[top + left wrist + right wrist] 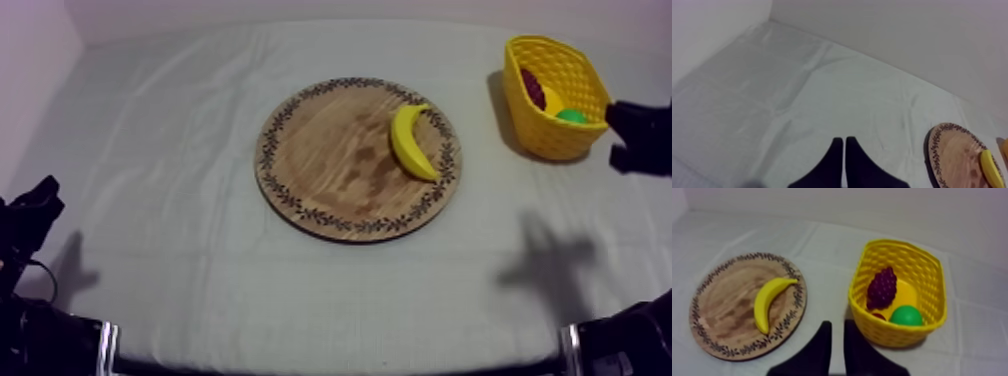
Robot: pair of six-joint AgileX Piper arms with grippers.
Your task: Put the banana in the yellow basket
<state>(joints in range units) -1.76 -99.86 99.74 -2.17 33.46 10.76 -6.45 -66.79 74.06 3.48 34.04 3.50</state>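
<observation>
On the wooden board [330, 170] the banana [411, 142] lies ungrasped; right gripper [837, 324] — fingers seemingly apart; left gripper [844, 142] closed — should reach it next.

Our left pincer [844, 141] hangs low at its side, fingers pressed together; our right pincer [837, 324] hovers raised, fingers slightly apart.

Table [180, 260] was covered with a grey-white cloth [150, 130], creased in long folds toward the far edge. A round wooden board [330, 170] with a patterned rim lay flat on the cloth at about mid-table. A yellow basket [532, 122] stood upright on the cloth at the far right, near the board but not touching it, with a strip of bare cloth between.
</observation>
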